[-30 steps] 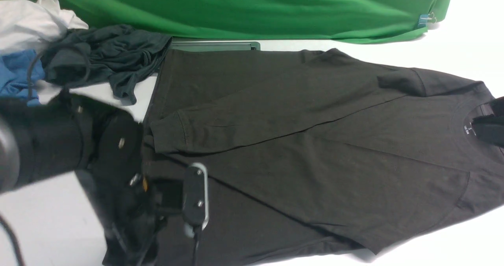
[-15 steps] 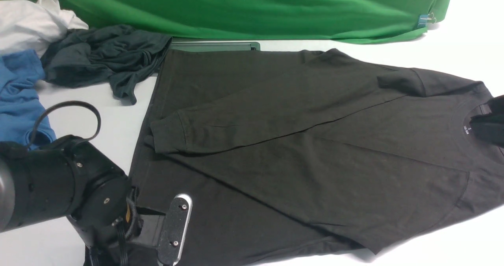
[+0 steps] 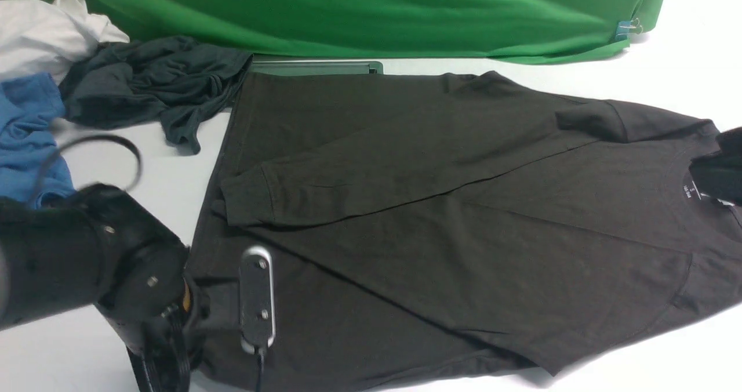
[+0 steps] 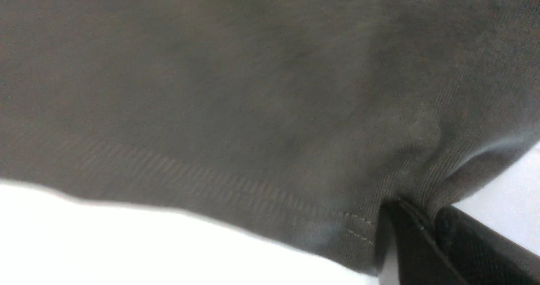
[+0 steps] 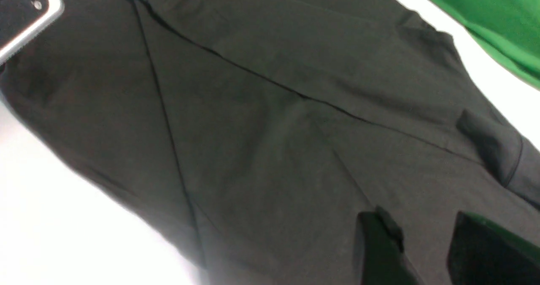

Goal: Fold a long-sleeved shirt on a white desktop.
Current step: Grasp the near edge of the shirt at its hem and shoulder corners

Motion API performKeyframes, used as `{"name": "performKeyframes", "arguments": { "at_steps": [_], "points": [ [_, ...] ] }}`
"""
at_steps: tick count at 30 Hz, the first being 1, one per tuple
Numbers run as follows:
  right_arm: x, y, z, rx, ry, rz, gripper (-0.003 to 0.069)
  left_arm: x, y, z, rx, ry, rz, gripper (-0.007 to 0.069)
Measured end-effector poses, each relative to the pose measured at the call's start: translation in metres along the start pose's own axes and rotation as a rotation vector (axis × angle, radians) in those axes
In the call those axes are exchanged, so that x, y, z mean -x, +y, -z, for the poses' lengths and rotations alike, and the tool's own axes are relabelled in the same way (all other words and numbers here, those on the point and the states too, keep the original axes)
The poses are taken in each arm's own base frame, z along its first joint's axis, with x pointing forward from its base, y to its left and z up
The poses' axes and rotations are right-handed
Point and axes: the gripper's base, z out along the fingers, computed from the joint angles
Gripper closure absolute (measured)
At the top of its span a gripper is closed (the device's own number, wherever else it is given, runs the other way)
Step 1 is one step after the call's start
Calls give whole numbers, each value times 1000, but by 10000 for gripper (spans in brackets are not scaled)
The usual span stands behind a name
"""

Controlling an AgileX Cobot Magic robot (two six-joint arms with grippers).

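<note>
The jaws of the left gripper (image 4: 422,234) are closed on the hem (image 4: 253,192) of the long-sleeved shirt (image 3: 464,235), which is spread flat on the white bench (image 3: 666,369). Those of the right gripper (image 5: 426,251) stand apart over the collar (image 3: 693,189). If the shirt is lifted one-sided, the folded sleeves (image 3: 377,171) could be dragged askew.

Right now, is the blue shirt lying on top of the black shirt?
No, the blue shirt lies on the desk, well apart from the black shirt.
</note>
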Motion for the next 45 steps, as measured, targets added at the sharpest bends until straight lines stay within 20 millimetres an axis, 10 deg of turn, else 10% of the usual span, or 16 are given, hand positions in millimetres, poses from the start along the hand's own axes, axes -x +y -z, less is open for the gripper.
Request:
{"name": "performKeyframes", "arguments": {
  "at_steps": [7, 15, 22, 35, 45],
  "points": [
    [-1, -1, -29, 49, 120, 116, 403, -12, -11, 47, 17, -91, 176, 583],
    [-17, -12, -127, 141, 470, 374, 197, -19, -20, 70, 54, -186, 227, 583],
    [-47, -38, -177, 152, 642, 384, 164, -19, -20, 74, 67, -216, 270, 583],
    [-149, -27, -189, 250, 673, 544, 156, -16, -18, 75, 87, -252, 288, 583],
    [-153, -33, -195, 190, 618, 782, 188, -15, -16, 75, 104, -270, 289, 583]
  ]
}}
